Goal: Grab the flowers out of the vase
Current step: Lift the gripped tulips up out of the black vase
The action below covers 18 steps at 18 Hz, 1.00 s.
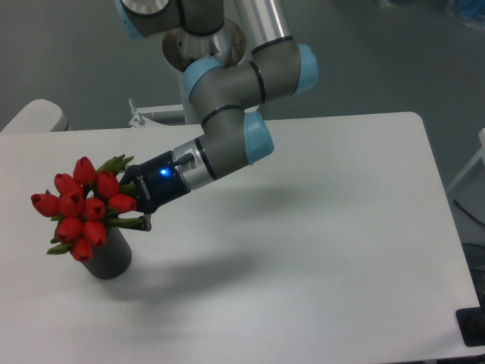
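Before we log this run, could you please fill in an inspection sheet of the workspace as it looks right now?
Surface: white table, bare where visible.
Job's things: red flowers bunched in the grey vase, leaning left.
Clutter: nothing seen.
Grippers: gripper among the stems just above the vase; fingers hidden, state unclear; blue light on.
Cables: dark cables off the table's right edge.
Surroundings: grey floor; dark item at the right edge, unidentifiable.
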Each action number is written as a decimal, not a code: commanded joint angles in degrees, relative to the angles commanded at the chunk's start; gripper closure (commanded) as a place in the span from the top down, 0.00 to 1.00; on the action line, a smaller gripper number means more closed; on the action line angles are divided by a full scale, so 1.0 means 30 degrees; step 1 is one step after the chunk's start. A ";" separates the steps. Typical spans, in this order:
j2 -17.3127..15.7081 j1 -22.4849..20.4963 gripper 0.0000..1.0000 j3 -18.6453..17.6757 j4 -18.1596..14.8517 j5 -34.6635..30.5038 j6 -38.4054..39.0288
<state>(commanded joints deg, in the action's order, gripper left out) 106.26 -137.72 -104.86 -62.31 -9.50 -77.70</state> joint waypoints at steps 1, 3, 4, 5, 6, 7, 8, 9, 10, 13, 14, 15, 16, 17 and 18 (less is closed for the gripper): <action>-0.0029 -0.0087 0.00 0.0001 0.0000 0.0089 0.0146; -0.0029 -0.0176 0.00 0.0146 0.0000 0.0120 0.0671; -0.0029 -0.0176 0.00 0.0263 0.0000 0.0120 0.0935; -0.0029 -0.0234 0.00 0.0351 0.0000 0.0149 0.1199; -0.0029 -0.0264 0.00 0.0497 0.0000 0.0149 0.1405; -0.0058 -0.0380 0.00 0.0615 0.0000 0.0149 0.1639; -0.0059 -0.0497 0.00 0.0732 0.0000 0.0323 0.1873; -0.0030 -0.0585 0.00 0.0820 0.0000 0.0528 0.2108; -0.0058 -0.0702 0.00 0.0908 0.0000 0.0646 0.2342; -0.0379 -0.0908 0.00 0.0997 0.0000 0.0676 0.2665; -0.0468 -0.0938 0.00 0.1026 0.0000 0.0676 0.2899; -0.0469 -0.1025 0.00 0.1055 0.0000 0.0676 0.3133; -0.0556 -0.1229 0.00 0.1113 0.0000 0.0676 0.3338; -0.0644 -0.1318 0.00 0.1172 0.0000 0.0676 0.3485; -0.0732 -0.1464 0.00 0.1288 0.0000 0.0676 0.3603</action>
<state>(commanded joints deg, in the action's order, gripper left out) 104.07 -142.11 -100.99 -62.31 -7.47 -66.89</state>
